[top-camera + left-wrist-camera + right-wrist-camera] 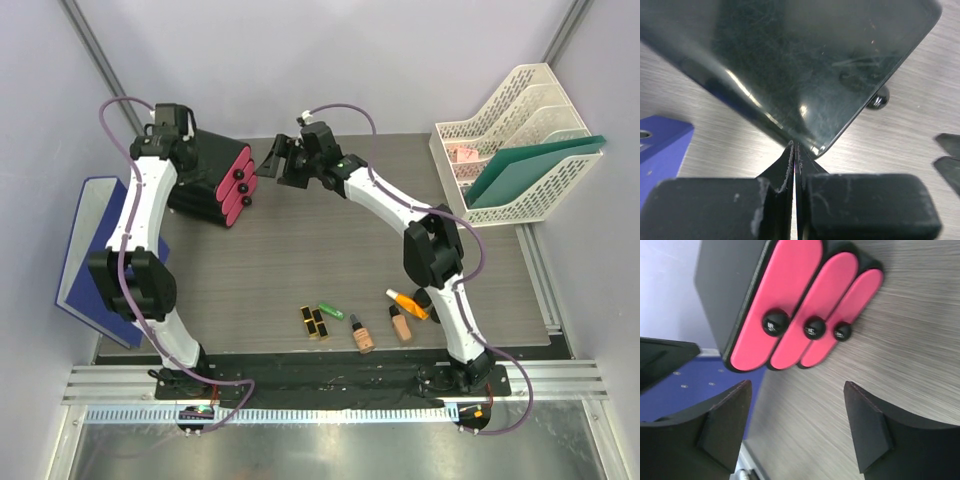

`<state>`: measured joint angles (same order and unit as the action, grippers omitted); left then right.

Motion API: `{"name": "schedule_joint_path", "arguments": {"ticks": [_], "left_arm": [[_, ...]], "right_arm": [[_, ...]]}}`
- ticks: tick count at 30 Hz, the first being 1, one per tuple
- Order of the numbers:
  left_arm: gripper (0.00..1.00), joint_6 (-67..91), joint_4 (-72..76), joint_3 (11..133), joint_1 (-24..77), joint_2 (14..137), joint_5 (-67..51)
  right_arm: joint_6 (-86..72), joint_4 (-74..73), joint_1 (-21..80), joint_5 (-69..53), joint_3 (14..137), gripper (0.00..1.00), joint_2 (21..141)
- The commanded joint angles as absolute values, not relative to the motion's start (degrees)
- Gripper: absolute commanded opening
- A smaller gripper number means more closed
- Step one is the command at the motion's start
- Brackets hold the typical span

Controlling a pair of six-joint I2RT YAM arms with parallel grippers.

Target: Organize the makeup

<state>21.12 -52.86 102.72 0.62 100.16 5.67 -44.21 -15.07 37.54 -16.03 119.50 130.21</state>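
Observation:
The makeup lies near the table's front edge: two black-and-gold lipsticks [314,322], a green tube [331,311], two beige black-capped foundation bottles [362,334] [401,325] and an orange white-capped tube [407,303]. Two round black compacts show partly, beside the orange tube. Both grippers are far from it, at the black box with pink drawers [215,178]. My left gripper [188,140] is shut, its tips [795,146] at a corner of the box's glossy top [790,60]. My right gripper [268,165] is open and empty [797,390], facing the three pink drawer fronts [785,300] and their black knobs [815,327], a short way off.
A white file rack with green folders [520,150] stands at the back right. A blue board [85,250] lies off the table's left edge, also in the left wrist view [660,145]. My right arm spans the table's middle.

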Motion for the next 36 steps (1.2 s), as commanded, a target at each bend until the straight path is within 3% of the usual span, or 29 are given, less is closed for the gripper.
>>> {"name": "schedule_joint_path", "arguments": {"ticks": [1, 9, 21, 36], "left_arm": [[0.00, 23.29, -52.12, 105.64, 0.26, 101.95, 3.78], [0.00, 24.26, -53.09, 106.43, 0.26, 104.68, 3.96], [0.00, 23.64, -53.79, 106.35, -2.02, 105.38, 4.39], [0.00, 22.50, -54.40, 106.35, -2.37, 105.82, 3.87]], "right_arm": [[-52.89, -5.99, 37.97, -21.97, 124.01, 0.76, 133.58], [-65.02, 7.10, 38.05, -27.68, 127.79, 0.60, 140.44], [-72.95, 12.21, 38.93, -28.92, 134.47, 0.59, 148.53], [-76.55, 13.71, 39.02, -25.76, 136.23, 0.44, 152.66]]}}
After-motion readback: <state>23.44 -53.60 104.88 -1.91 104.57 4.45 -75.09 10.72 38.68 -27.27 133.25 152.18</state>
